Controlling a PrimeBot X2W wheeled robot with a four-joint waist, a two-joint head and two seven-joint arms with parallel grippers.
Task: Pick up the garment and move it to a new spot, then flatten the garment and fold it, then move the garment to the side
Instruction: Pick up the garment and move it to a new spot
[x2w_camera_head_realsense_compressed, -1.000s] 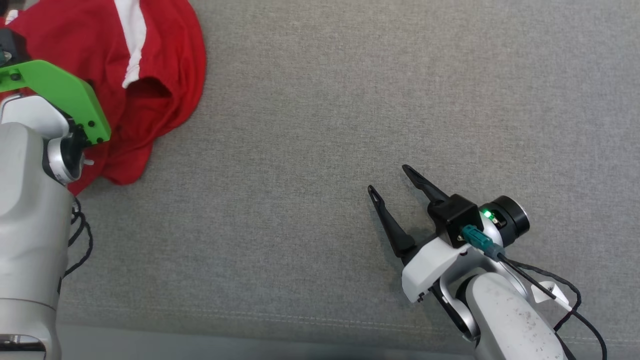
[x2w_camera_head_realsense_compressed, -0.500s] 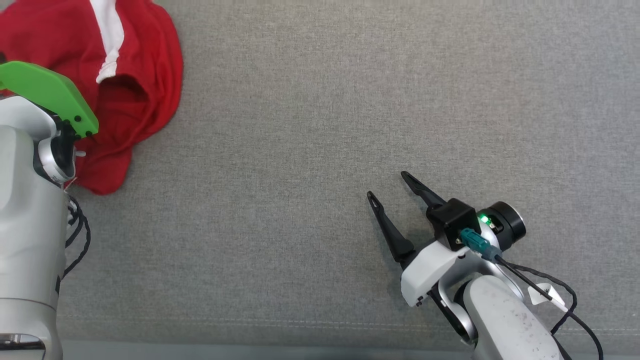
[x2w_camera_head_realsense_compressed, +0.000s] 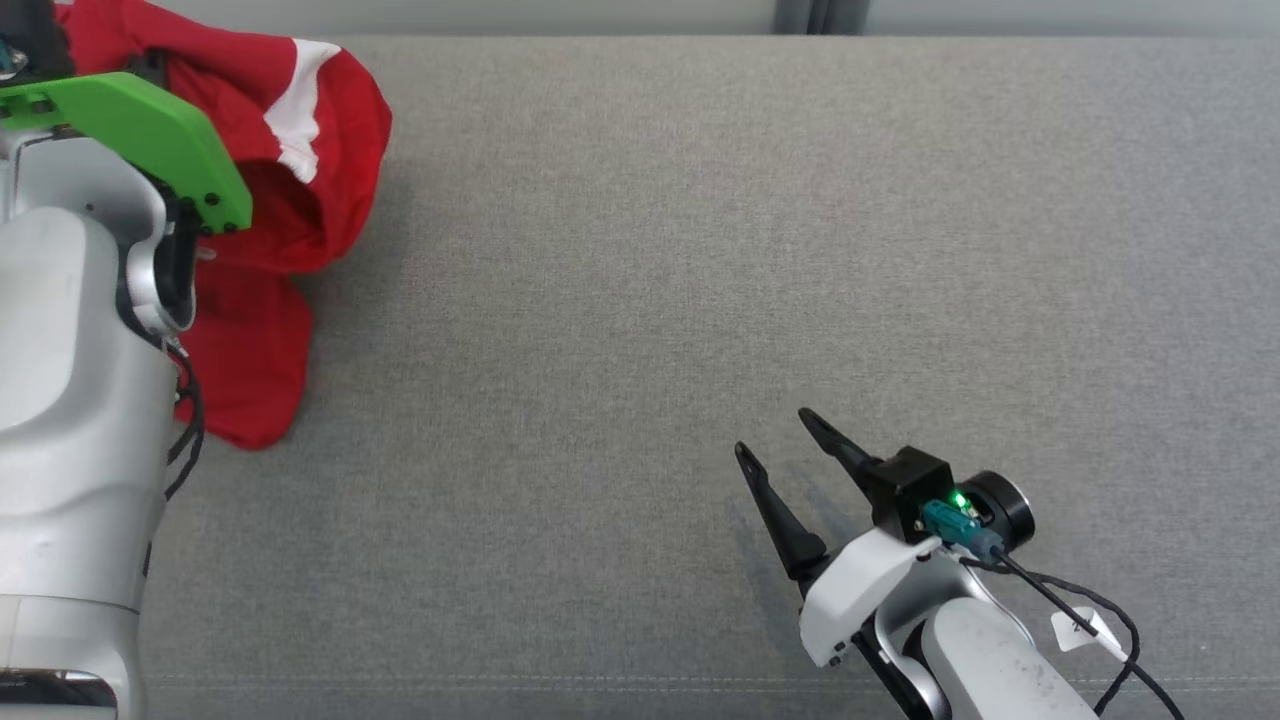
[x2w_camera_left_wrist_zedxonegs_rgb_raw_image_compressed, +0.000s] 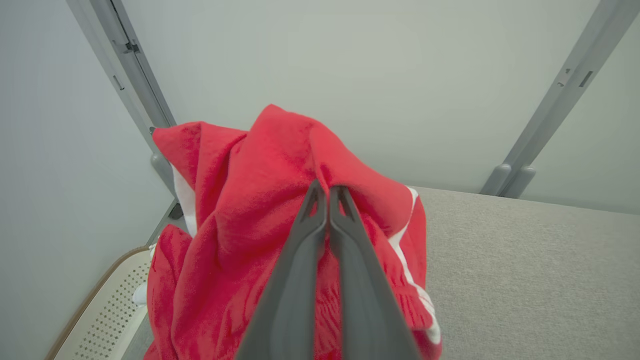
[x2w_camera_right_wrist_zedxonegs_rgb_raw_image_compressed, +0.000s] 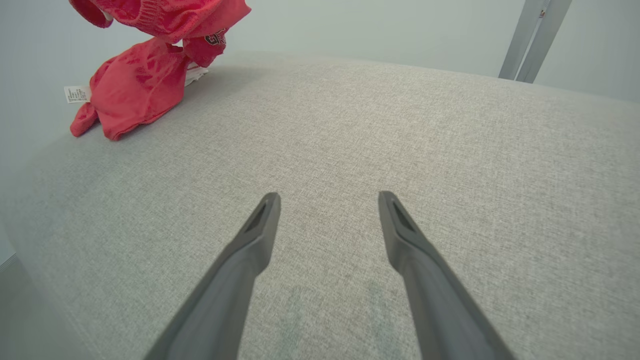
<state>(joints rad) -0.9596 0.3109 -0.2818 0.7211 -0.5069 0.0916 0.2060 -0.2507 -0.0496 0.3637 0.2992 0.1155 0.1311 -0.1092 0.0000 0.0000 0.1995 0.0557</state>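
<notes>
head view, garment: the red garment (x2w_camera_head_realsense_compressed: 300, 200) is hanging bunched at the far left corner of the grey fabric surface (x2w_camera_head_realsense_compressed: 700, 300), its lower flap lying on that surface just beside the left forearm (x2w_camera_head_realsense_compressed: 70, 350).
head view, right end effector (x2w_camera_head_realsense_compressed: 774, 434): it is hovering at the near right, fingers spread, gripping nothing, well apart from the garment.
left wrist view, left end effector (x2w_camera_left_wrist_zedxonegs_rgb_raw_image_compressed: 328, 190): its fingers are pressing together and pinching a fold of the red garment (x2w_camera_left_wrist_zedxonegs_rgb_raw_image_compressed: 240, 210), which is draping around them.
right wrist view, garment: the upper part is hanging raised while the lower part, with a white label (x2w_camera_right_wrist_zedxonegs_rgb_raw_image_compressed: 76, 93), is resting on the surface.
step in hand: seemingly the pick-up, with the cloth only partly lifted.
next move: likely raising it until the trailing flap is clearing the surface, then carrying it toward the open middle while keeping the pinch firm.
</notes>
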